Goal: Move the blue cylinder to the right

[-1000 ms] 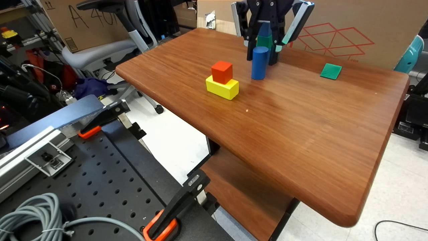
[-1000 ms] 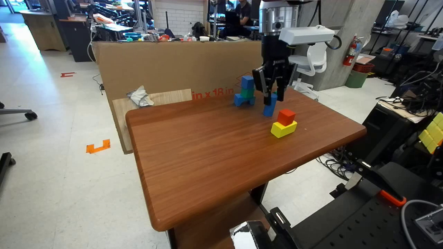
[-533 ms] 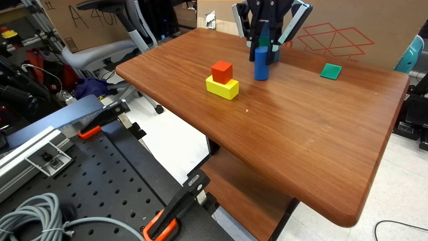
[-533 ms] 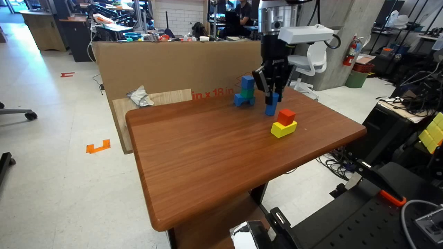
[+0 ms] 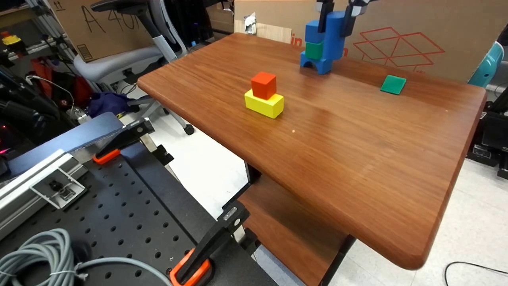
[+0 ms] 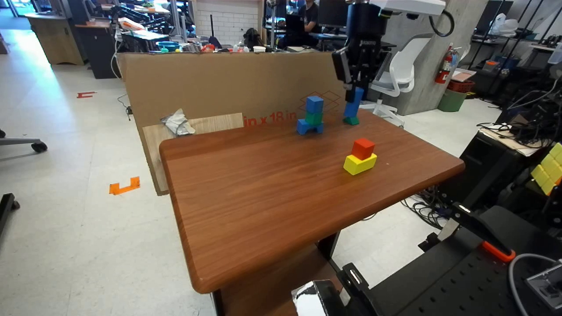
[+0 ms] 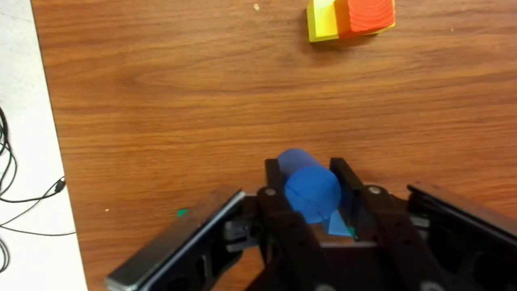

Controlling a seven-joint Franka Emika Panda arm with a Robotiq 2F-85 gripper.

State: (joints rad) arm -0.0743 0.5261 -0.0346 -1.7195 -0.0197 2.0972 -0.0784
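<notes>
The plain blue cylinder (image 5: 334,41) is held upright between the fingers of my gripper (image 5: 335,28), raised above the table. In an exterior view the cylinder (image 6: 353,105) hangs slightly tilted below my gripper (image 6: 354,93), with its lower end in front of or just above a green piece. In the wrist view the cylinder's round top (image 7: 313,194) sits between the two black fingers of my gripper (image 7: 305,163), and its side leans up and left. My gripper is shut on the cylinder.
A stack of blue bridge (image 5: 323,66), green block (image 5: 314,51) and blue cube (image 5: 311,31) stands near the back edge beside the cylinder. A flat-looking green piece (image 5: 393,84) lies near that edge. A red cube (image 5: 263,85) sits on a yellow block (image 5: 263,105). A cardboard sheet (image 6: 228,83) stands behind the table.
My gripper closed on the cylinder between one second and half a second ago. Since then it has lifted the cylinder off the table and carried it toward the cardboard side.
</notes>
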